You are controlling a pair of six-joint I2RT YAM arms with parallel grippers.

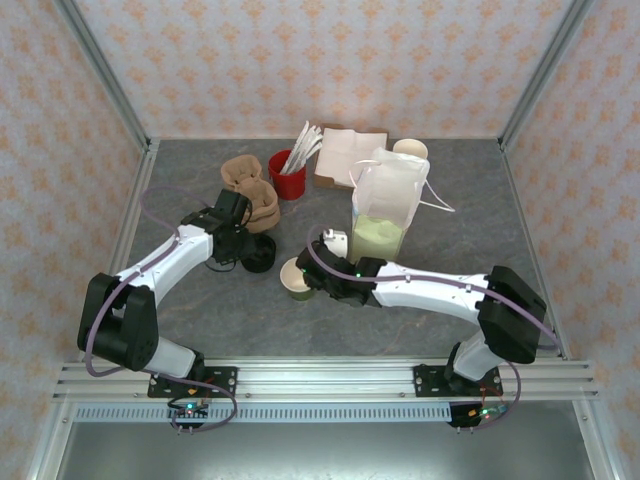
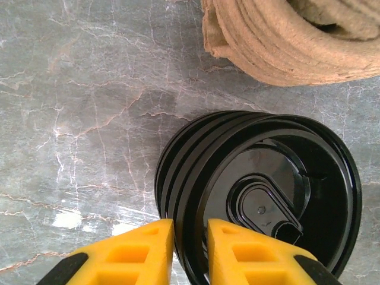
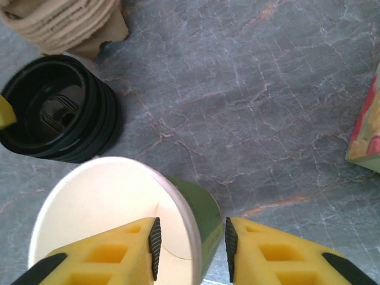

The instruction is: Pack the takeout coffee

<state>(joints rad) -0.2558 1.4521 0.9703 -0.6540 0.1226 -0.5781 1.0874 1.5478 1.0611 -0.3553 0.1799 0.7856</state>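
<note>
The takeout coffee cup (image 1: 296,278), green outside and cream inside (image 3: 107,208), stands upright and lidless at the table's middle. My right gripper (image 3: 191,240) straddles its near wall, one finger inside and one outside. The jaws are open, with a gap between the outer pad and the green wall. Left of the cup sits a squat pile of black lids (image 1: 258,252) (image 2: 261,196) (image 3: 56,110). My left gripper (image 2: 190,249) comes from the left (image 1: 243,245), its yellow fingers open around the top lid's rim.
A tall translucent bag (image 1: 385,205) stands behind the cup; its corner (image 3: 363,136) shows at the right. Brown pulp carriers (image 1: 250,190) (image 2: 285,41) lie behind the lids. A red cup of white utensils (image 1: 287,175), a cardboard box (image 1: 345,155) and a cream cup (image 1: 410,150) stand farther back.
</note>
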